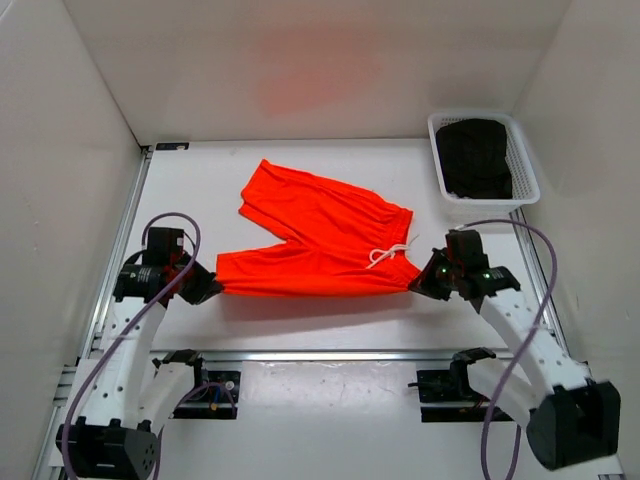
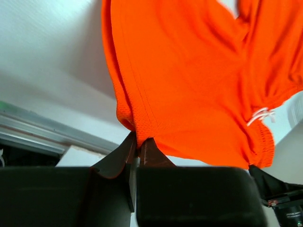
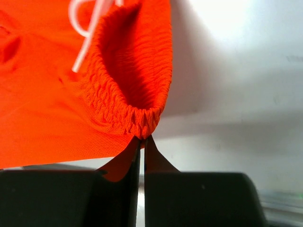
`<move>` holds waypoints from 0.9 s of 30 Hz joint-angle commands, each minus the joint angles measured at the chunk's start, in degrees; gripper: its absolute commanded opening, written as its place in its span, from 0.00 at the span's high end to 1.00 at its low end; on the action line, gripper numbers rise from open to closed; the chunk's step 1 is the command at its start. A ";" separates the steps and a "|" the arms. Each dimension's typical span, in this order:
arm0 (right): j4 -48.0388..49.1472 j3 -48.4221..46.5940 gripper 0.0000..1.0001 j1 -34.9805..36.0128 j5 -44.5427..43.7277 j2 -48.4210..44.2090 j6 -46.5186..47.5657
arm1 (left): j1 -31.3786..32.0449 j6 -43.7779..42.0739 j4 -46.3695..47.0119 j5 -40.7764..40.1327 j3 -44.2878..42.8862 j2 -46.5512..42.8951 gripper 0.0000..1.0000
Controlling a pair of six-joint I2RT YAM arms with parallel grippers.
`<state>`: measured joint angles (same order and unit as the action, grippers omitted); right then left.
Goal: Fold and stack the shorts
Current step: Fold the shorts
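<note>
The orange-red shorts lie spread on the white table, waistband to the right with a white drawstring. My left gripper is shut on the hem corner of the near leg; in the left wrist view the fabric is pinched between the fingertips. My right gripper is shut on the near end of the gathered elastic waistband; the right wrist view shows the pinch. The near edge of the shorts is pulled straight between the two grippers.
A white basket holding dark folded cloth stands at the back right. White walls enclose the table on the left, back and right. A metal rail runs along the near edge.
</note>
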<state>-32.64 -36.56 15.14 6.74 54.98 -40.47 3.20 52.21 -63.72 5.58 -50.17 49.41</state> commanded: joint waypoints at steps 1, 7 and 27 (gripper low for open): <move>-14.16 0.34 1.00 0.50 -3.58 -9.77 -1.71 | 0.23 0.18 -2.72 -0.14 -3.60 -1.42 0.90; -23.25 -5.97 1.00 0.51 -7.87 -13.42 -3.04 | 0.83 -4.99 1.31 -1.19 -20.36 12.09 0.90; -4.36 -39.53 0.44 -6.79 -12.29 37.98 2.76 | 6.11 -14.93 1.23 -1.33 -100.44 90.80 0.38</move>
<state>-39.77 -70.46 9.91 -5.23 87.59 -40.69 10.26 40.49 -62.04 3.03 -141.78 132.97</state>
